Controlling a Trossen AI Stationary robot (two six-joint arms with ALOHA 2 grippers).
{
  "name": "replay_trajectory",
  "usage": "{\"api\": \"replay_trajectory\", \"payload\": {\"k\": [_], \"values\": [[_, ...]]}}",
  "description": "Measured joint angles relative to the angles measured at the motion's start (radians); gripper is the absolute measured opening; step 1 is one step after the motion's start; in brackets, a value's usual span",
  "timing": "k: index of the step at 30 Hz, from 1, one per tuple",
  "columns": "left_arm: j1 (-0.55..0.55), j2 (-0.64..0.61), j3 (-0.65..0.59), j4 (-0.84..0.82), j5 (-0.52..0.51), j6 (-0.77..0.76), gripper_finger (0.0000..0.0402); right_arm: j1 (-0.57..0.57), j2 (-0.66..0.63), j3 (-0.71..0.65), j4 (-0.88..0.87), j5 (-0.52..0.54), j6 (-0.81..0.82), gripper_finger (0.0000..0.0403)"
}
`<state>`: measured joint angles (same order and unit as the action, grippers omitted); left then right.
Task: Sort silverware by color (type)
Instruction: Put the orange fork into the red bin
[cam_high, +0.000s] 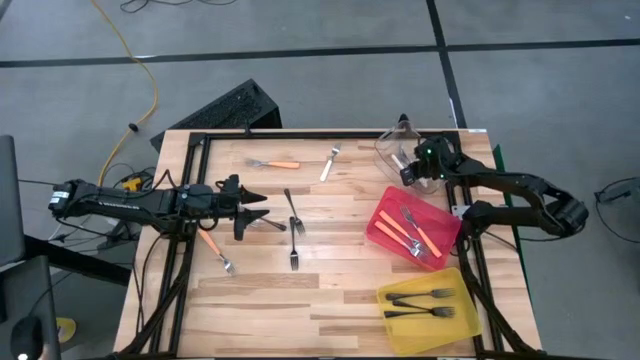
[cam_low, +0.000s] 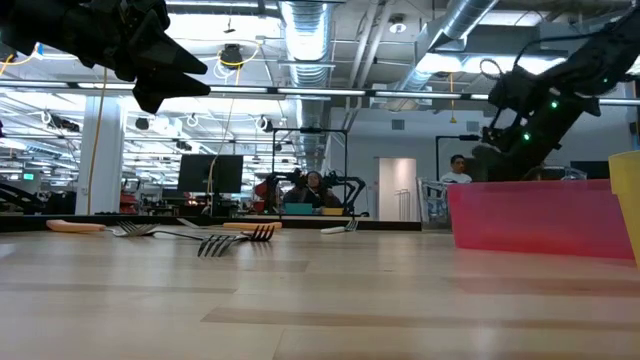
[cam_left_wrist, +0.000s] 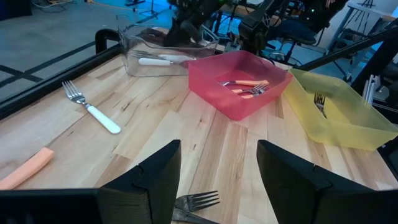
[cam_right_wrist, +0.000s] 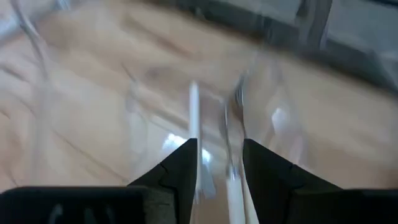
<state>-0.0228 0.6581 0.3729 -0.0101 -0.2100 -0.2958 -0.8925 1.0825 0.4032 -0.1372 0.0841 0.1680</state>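
My right gripper (cam_high: 408, 168) hangs open over the clear bin (cam_high: 390, 145) at the table's far right. In the right wrist view two pale white-handled forks (cam_right_wrist: 193, 118) lie in the bin under and between the fingers (cam_right_wrist: 219, 158). My left gripper (cam_high: 255, 210) waits open above the table's left middle, with a dark fork's tines (cam_left_wrist: 199, 202) just below it. Loose on the table lie an orange-handled fork (cam_high: 275, 163), a white-handled fork (cam_high: 330, 163), three black forks (cam_high: 293, 212) and another orange-handled fork (cam_high: 215, 250).
The red bin (cam_high: 385, 215) holds orange-handled forks. The yellow bin (cam_high: 470, 315) at the near right holds black forks. A black frame (cam_high: 300, 135) runs along the table's far and side edges. People sit in the room beyond the table (cam_low: 315, 190).
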Motion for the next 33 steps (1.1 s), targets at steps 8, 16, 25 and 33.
{"api": "replay_trajectory", "payload": {"k": [8, 16, 25, 33], "values": [[0.0, 0.0, 0.0, -0.027, 0.004, -0.011, 0.0195, 0.003, -0.047, 0.121, -0.104, -0.007, -0.02, 0.0149], [0.0, 0.0, 0.0, -0.141, 0.004, -0.011, 0.0195, 0.018, -0.119, 0.23, -0.201, -0.151, -0.019, 0.015], [-0.004, 0.032, 0.0, -0.207, 0.094, 0.077, 0.0195, 0.141, -0.206, 0.273, -0.206, -0.175, -0.018, 0.015], [-0.06, 0.126, 0.0, -0.198, 0.081, 0.08, 0.0195, 0.264, -0.219, 0.273, -0.207, -0.176, 0.029, 0.015]]}}
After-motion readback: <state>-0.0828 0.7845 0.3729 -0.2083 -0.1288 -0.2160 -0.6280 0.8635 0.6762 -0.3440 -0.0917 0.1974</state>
